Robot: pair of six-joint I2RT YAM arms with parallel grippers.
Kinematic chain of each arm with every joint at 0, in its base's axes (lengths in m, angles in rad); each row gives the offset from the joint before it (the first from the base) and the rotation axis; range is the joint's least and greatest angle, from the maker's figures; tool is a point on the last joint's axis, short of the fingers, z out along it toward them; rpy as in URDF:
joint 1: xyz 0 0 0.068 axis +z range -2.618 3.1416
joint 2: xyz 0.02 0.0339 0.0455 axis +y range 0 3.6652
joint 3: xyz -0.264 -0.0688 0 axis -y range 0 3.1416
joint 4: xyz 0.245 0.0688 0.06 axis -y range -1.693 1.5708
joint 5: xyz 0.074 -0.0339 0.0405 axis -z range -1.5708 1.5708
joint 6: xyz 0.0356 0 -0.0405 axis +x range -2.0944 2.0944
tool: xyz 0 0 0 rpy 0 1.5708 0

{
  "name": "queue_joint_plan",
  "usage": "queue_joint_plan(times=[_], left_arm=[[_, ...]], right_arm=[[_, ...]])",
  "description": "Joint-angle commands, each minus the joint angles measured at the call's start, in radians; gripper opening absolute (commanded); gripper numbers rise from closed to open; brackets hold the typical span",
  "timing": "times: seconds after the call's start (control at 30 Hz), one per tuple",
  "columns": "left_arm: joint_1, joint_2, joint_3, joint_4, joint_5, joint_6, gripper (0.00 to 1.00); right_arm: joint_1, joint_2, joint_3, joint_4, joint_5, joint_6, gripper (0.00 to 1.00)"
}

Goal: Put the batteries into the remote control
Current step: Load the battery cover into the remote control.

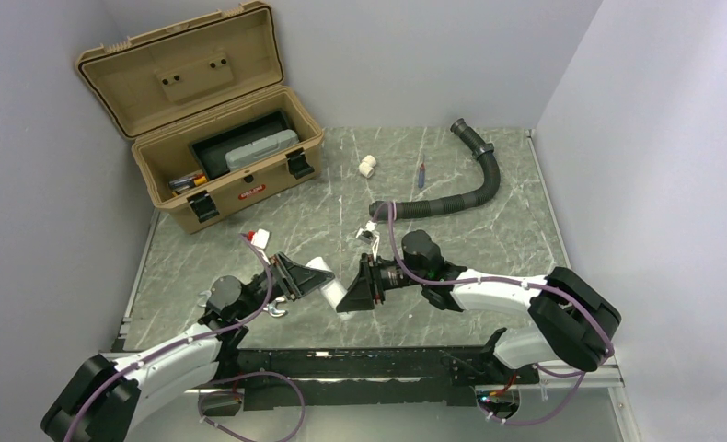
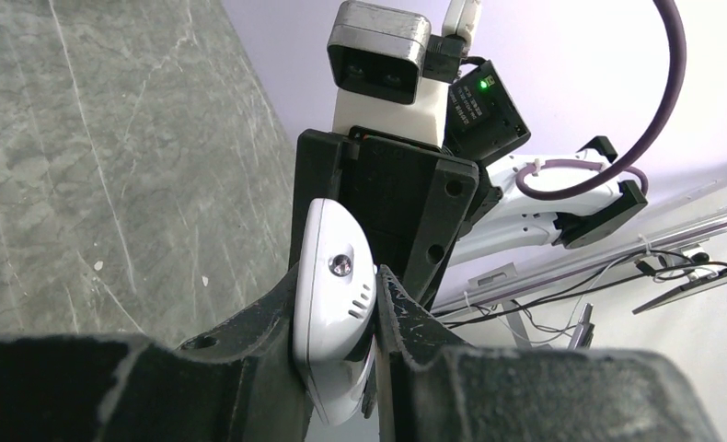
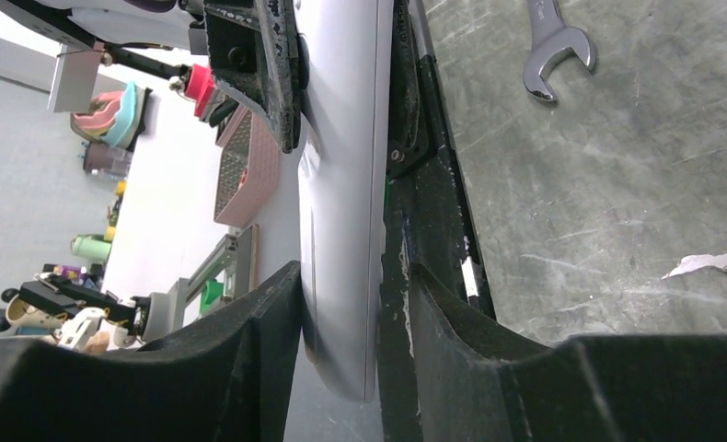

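Note:
The white remote control (image 1: pixel 326 276) is held off the table between both grippers, near the front centre. My left gripper (image 1: pixel 295 278) is shut on one end of it. In the left wrist view the remote (image 2: pixel 328 313) stands edge-on between the black fingers of my left gripper (image 2: pixel 337 276). My right gripper (image 1: pixel 355 293) is closing on the other end. In the right wrist view the remote (image 3: pixel 341 184) runs up from between the fingers of my right gripper (image 3: pixel 352 272). No blue or green battery shows in any view.
An open tan toolbox (image 1: pixel 213 120) stands at the back left. A white pipe fitting (image 1: pixel 367 167), a red-and-blue stick (image 1: pixel 421 175) and a black corrugated hose (image 1: pixel 475 180) lie at the back. A wrench (image 1: pixel 275 311) lies under the left gripper and shows in the right wrist view (image 3: pixel 553 46). A small white piece (image 1: pixel 261 238) lies nearby.

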Motion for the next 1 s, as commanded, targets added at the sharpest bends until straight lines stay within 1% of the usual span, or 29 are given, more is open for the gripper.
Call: queue_joint_plan(times=[0.0,0.03,0.1,0.13,0.17,0.33,0.43,0.6,0.63,0.7,0.73,0.77,0.8,0.87,0.93,0.97], left_arm=[[-0.004,-0.023,0.029,0.100,0.011,-0.024,0.00],[-0.003,-0.025,0.030,0.098,0.011,-0.023,0.00],[-0.004,-0.026,0.029,0.094,0.012,-0.022,0.00],[-0.004,-0.026,0.029,0.093,0.013,-0.021,0.00],[-0.003,-0.027,0.029,0.092,0.012,-0.020,0.00],[-0.003,-0.033,0.034,0.045,0.013,-0.011,0.00],[-0.004,-0.039,0.037,0.019,0.011,-0.007,0.05],[-0.004,-0.062,0.043,-0.045,0.004,0.008,0.23],[-0.004,-0.066,0.041,-0.050,0.001,0.008,0.25],[-0.005,-0.076,0.039,-0.057,-0.004,0.010,0.23],[-0.004,-0.079,0.039,-0.060,-0.005,0.010,0.20],[-0.004,-0.081,0.039,-0.064,-0.006,0.012,0.18],[-0.004,-0.082,0.041,-0.067,-0.006,0.013,0.16],[-0.004,-0.079,0.043,-0.067,-0.004,0.015,0.13],[-0.003,-0.072,0.040,-0.059,0.000,0.011,0.11],[-0.003,-0.069,0.040,-0.053,0.004,0.010,0.11]], right_arm=[[0.005,0.008,0.035,0.048,0.006,-0.023,0.46],[0.005,0.009,0.035,0.049,0.006,-0.023,0.41],[0.005,0.015,0.036,0.056,0.002,-0.019,0.25],[0.005,0.017,0.035,0.063,0.001,-0.016,0.19],[0.005,0.019,0.035,0.069,-0.001,-0.012,0.14],[0.005,0.032,0.034,0.100,-0.016,0.011,0.01],[0.004,0.033,0.036,0.108,-0.022,0.014,0.00],[0.005,0.002,0.031,0.101,-0.016,0.004,0.00],[0.005,-0.004,0.031,0.096,-0.015,0.000,0.00],[0.005,-0.013,0.031,0.096,-0.025,-0.005,0.00],[0.006,-0.014,0.031,0.097,-0.026,-0.006,0.08],[0.005,-0.021,0.029,0.092,-0.015,-0.007,0.20],[0.004,-0.027,0.026,0.084,0.001,-0.011,0.27],[0.005,-0.039,0.023,0.077,0.016,-0.015,0.38],[0.006,-0.045,0.024,0.075,0.023,-0.016,0.47],[0.005,-0.044,0.023,0.078,0.025,-0.013,0.50]])
